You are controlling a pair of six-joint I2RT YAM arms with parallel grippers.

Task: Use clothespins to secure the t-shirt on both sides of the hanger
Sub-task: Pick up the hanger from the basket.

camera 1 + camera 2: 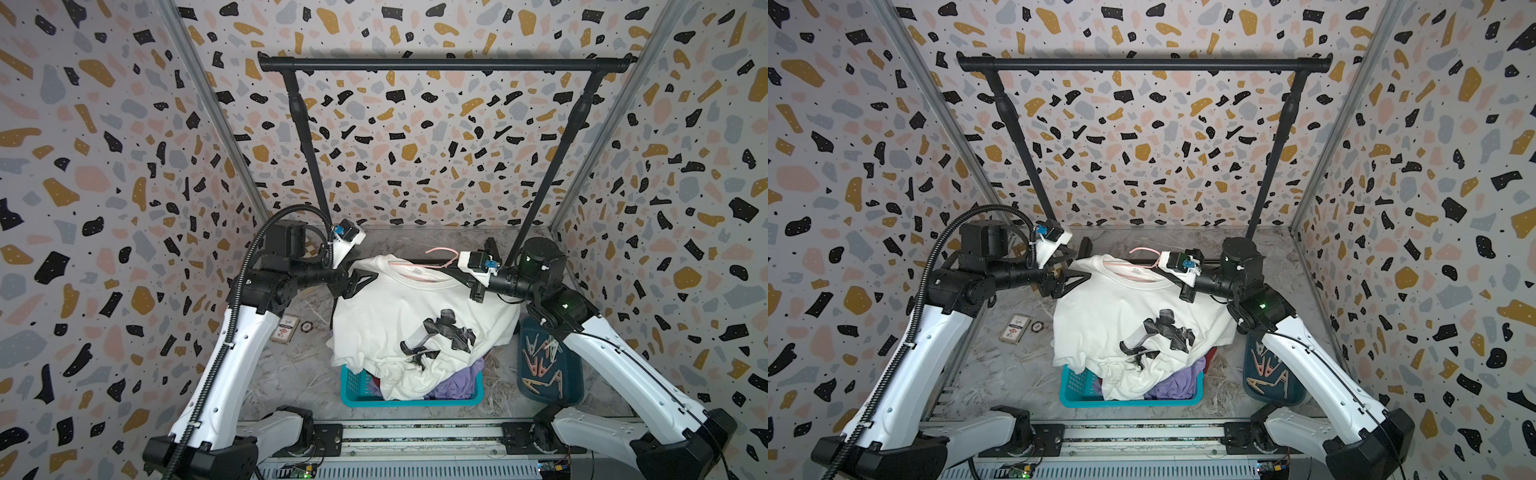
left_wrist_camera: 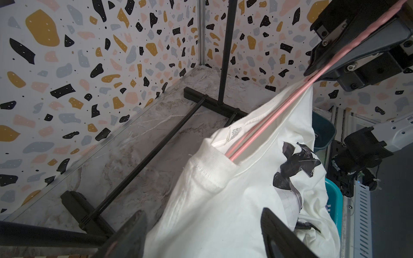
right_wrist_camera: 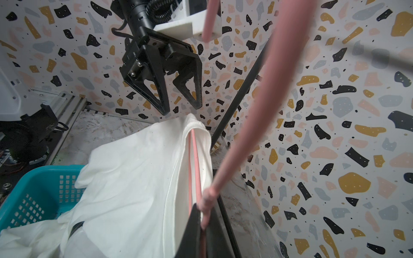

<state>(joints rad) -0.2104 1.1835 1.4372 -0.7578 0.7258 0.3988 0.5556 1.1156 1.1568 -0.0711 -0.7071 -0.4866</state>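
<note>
while right gripper [image 2: 312,71] clamps hanger [image 2: 268,125], left gripper [image 3: 181,108] agape

1 tee [image 1: 395,307], 1 hanger [image 3: 271,89], 1 rack [image 1: 444,63], 1 basket [image 1: 411,402], 1 purple cloth [image 1: 455,388], 1 tray [image 1: 572,374] w/ pegs [image 1: 540,365], overlapping, can't count; 1 card box [image 1: 286,328], 1 chip [image 1: 306,326].

Top views high, down toward the rack [image 1: 446,63]; close wrist views, apparently opposed, across the t-shirt [image 2: 223,201]
</note>
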